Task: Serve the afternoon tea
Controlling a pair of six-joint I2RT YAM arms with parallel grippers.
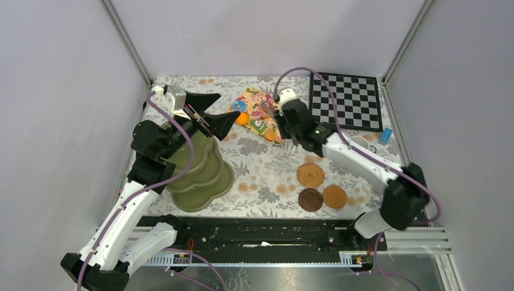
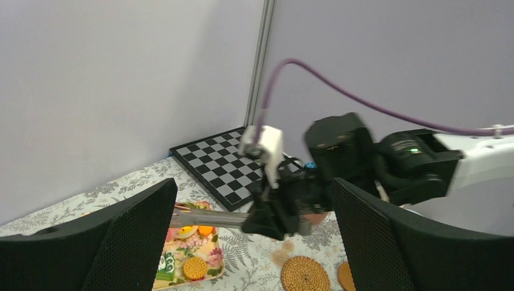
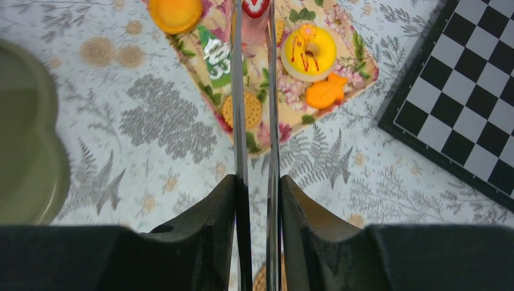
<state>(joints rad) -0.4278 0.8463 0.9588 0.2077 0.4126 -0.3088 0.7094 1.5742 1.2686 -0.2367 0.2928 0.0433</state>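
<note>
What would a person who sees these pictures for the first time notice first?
Most striking is the right gripper, its jaws shut on long metal tongs reaching over the floral tray of toy pastries at the far middle. Next comes the olive-green tiered stand at the left, beside the open left gripper.

Table [image 1: 267,167] in front of me has a grey leaf-print cloth. L side: green 3-tier stand [image 1: 203,182]. Back centre: floral tray [image 1: 253,96], w/ the chessboard [image 1: 345,100] just to its R. Near R: 3 coasters, woven coaster [image 1: 310,175] furthest from me, dark brown coaster [image 1: 310,199] + tan coaster [image 1: 334,196] side by side closer in. Small blue thing [image 1: 385,134] by the R edge, can't tell what.
</note>
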